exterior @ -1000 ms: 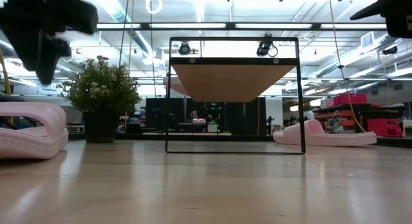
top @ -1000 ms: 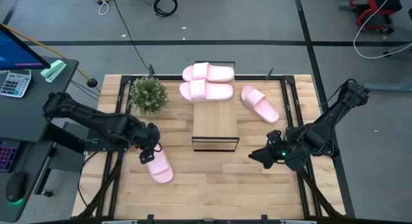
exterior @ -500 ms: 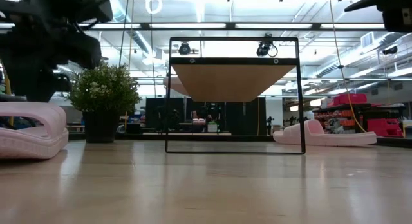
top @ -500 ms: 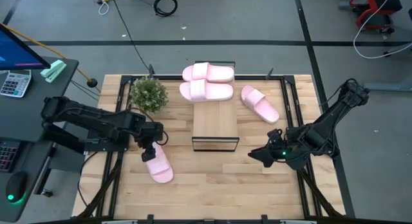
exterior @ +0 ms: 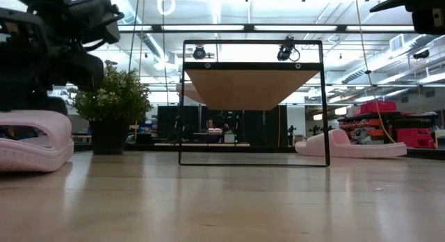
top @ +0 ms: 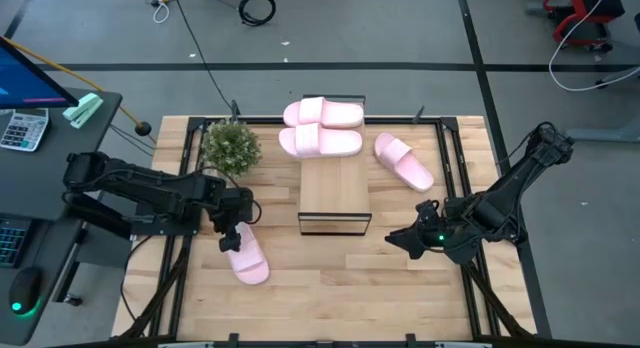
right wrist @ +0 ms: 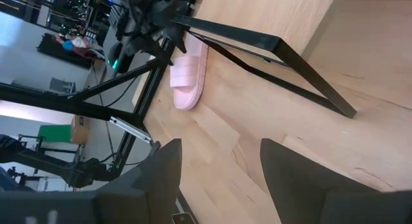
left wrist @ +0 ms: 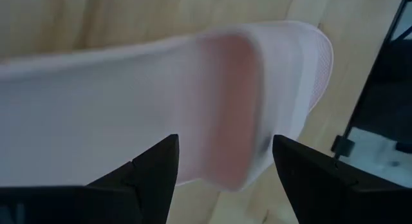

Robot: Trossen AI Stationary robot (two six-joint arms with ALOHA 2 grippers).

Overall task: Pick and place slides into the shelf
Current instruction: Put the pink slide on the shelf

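High view: the bench (top: 330, 288) fills the middle of the frame, with the shelf (top: 334, 195) at its centre. Two slides (top: 322, 127) lie stacked side by side just above the shelf's far end, a third slide (top: 404, 161) sits upper right of it, and the fourth slide (top: 245, 257) lies lower left. A plant (top: 231, 146) stands upper left, near the shelf.

The left gripper (top: 233, 236) hangs over the upper end of the fourth slide; in the left wrist view its jaws are spread to either side of the pink foam (left wrist: 193, 102), not yet pinching it. The right gripper (top: 400, 238) waits lower right of the shelf, jaws spread and empty.

Risks, as I judge them: the grasp sits near one end of the slide, so once lifted the long sole may droop or swing and catch the shelf's black frame. Soft foam may squash and slip out of the jaws. A wide carry path could brush the plant. The board is narrow, so a slide set down off-centre could tip off
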